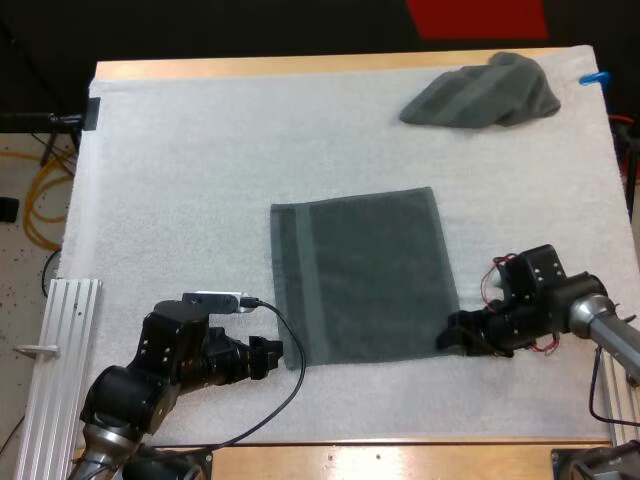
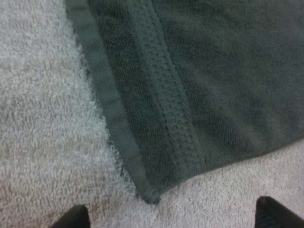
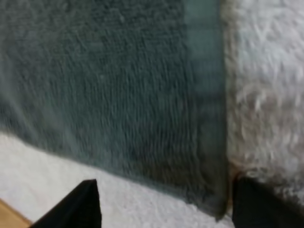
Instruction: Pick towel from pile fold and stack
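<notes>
A dark grey-green towel [image 1: 362,277] lies spread flat on the middle of the white mat [image 1: 180,200]. A second towel [image 1: 484,92] sits crumpled at the far right. My left gripper [image 1: 272,356] is raised over the flat towel's near left corner [image 2: 149,194], its fingertips [image 2: 71,217] spread wide on either side of that corner. My right gripper [image 1: 452,340] is at the near right corner [image 3: 213,202], fingers [image 3: 78,204] apart, the corner between them. Neither holds the towel [image 3: 118,95].
A ribbed metal rail [image 1: 62,350] lies along the mat's left edge near my left arm. The wooden table edge [image 1: 400,455] runs just in front of both arms. Bare mat stretches to the left and far side of the flat towel.
</notes>
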